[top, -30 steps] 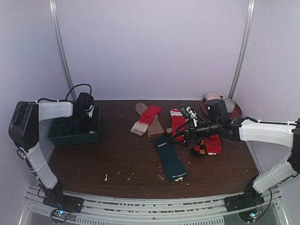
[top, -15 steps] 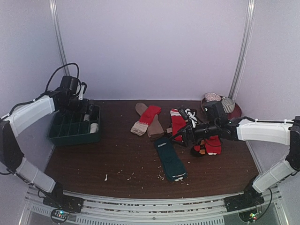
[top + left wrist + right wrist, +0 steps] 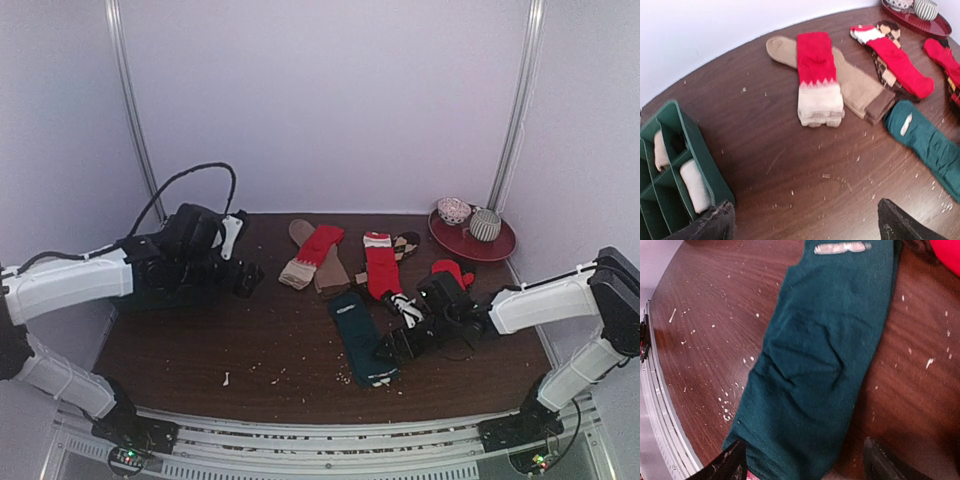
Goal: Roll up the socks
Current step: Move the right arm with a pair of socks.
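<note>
Right claw (image 3: 805, 462): spread wide and gripping nothing, set low over the end of the dark teal sock (image 3: 820, 365) nearest the table's front edge, one finger to each side of the fabric. Seemingly placed there to pinch that end and begin the roll. Hard to say whether touching the cloth yet. As for the teal sock itself: flat and lengthwise, a little rumpled in the middle, white marking (image 3: 840, 247) at the far end, hence probably best rolled away from the arms. Left claw (image 3: 805, 227): likewise wide apart and empty, hovering above bare tabletop (image 3: 790, 165) between the dark green tray (image 3: 670, 125) and the loose socks, perhaps free to come across and help. In the tray, pale rolled bundles (image 3: 692, 185) tucked into compartments, finished work by the look of it. Further back, all unrolled: a red sock with pale cuff (image 3: 815, 75) lying across a brown sock (image 3: 860, 90), then a second red sock (image 3: 895, 62) over a patterned sock (image 3: 891, 34), well apart from the tray. Much of the task left, judging by that.
</note>
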You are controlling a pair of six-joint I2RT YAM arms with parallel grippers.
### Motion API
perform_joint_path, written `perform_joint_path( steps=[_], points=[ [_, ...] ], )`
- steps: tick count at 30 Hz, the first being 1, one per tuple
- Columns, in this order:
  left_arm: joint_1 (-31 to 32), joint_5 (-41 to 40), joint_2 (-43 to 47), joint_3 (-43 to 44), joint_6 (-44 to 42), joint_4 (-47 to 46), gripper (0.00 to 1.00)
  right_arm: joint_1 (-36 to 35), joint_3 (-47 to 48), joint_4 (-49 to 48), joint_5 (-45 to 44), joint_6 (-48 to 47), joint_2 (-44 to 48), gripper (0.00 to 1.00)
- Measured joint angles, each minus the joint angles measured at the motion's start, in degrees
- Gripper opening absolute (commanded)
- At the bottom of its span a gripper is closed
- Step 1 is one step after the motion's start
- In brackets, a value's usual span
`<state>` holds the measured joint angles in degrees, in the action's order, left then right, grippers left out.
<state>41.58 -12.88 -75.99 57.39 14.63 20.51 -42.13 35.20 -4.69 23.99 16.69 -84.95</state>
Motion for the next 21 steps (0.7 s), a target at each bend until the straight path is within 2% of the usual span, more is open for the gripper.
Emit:
perform_joint_path(
  steps=[3, 7, 13, 17, 21],
  points=[
    [0.6, -0.5, 4.5, -8.9, 0.5, -4.1, 0.98, -2.5, -1.6, -1.4, -2.3, 3.0, -1.0, 0.76],
    [0.6, -1.1, 15.5, -21.0, 2.1, -11.9, 0.98, -8.9, -0.3, -6.5, -5.2, 7.4, -4.3, 0.75],
    [0.6, 3.8, 25.8, -28.2, 3.0, -20.6, 0.98, -18.8, 4.7, -15.3, -4.2, 14.6, -12.4, 0.75],
    [0.7, 8.6, 27.9, -32.3, 2.7, -24.6, 0.98, -22.1, 8.6, -14.3, -5.4, 16.2, -15.1, 0.79],
    [1.0, 12.7, 28.9, -37.6, 2.8, -29.4, 0.98, -23.1, 7.8, -10.8, -11.4, 13.8, -11.4, 0.85]
  ],
)
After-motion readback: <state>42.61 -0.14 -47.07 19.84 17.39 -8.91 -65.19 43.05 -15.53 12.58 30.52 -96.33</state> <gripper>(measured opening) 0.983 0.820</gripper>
